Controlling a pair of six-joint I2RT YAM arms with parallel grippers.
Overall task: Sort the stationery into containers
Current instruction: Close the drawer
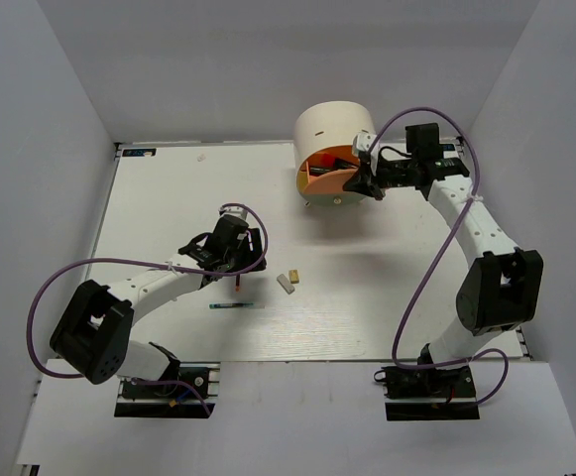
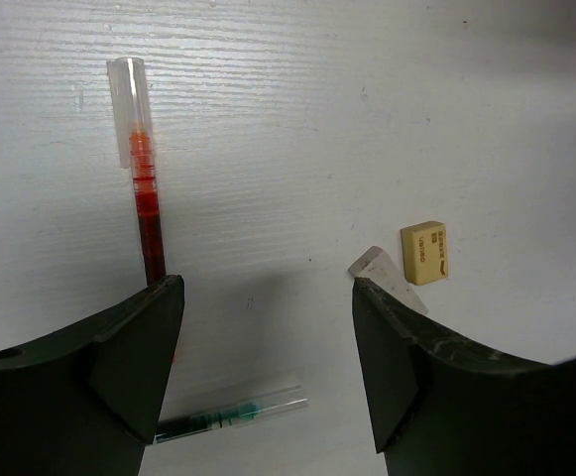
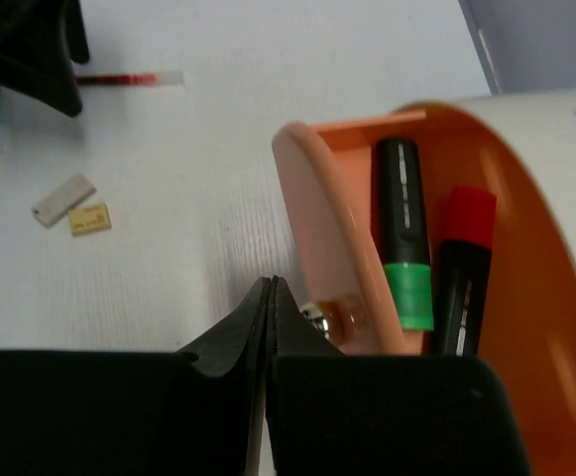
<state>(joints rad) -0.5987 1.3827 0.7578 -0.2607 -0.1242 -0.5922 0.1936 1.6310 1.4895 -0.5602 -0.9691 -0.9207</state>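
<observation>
Big white table [image 1: 169, 198] with a cream half-cylinder organizer [image 1: 332, 127] at its far side. The organizer's orange drawer [image 3: 312, 213] is pulled out toward the near side.

The right pincer [image 3: 271, 293] is right up against the organizer, just beside the drawer's front panel. Its fingers are pressed together with no gap, and I can't tell if they've got the little knob or are only next to it.

The left pincer [image 2: 268, 283] hangs well away from the organizer, out to its near-left, fingers spread wide and holding nothing.

Inside the drawer there's a black highlighter with a green cap [image 3: 403, 228] and, beside it, a black highlighter with a red cap [image 3: 463, 268].

Everything else lies on the table well apart from the organizer, around the left pincer:
- a slim red-ink pen with a clear cap [image 2: 141, 178], one end hidden behind a finger
- a thin green pen [image 2: 230, 416], nearer the arm bases
- a white eraser [image 2: 379, 270], with a small tan eraser [image 2: 424, 252] just beside it
</observation>
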